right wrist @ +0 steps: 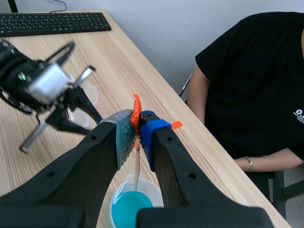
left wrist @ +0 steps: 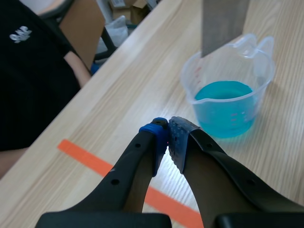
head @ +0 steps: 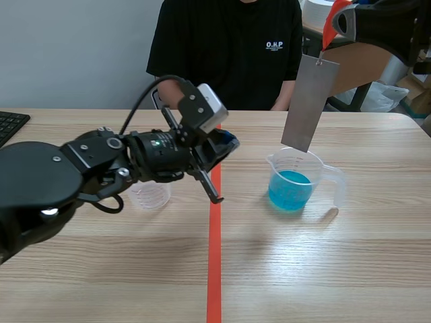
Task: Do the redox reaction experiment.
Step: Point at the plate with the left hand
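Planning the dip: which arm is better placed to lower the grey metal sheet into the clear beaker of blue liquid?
Right. The right gripper is shut on the orange-red tag of the grey metal sheet, which hangs over the clear beaker of blue liquid. The left gripper is shut, empty.

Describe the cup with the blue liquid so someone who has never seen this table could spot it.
On the table, look on the right arm's side of the orange-red tape line. The clear measuring cup stands there under the grey metal sheet hanging from the right end effector. Unlike the empty cup across the line, it holds blue liquid. It has a handle.
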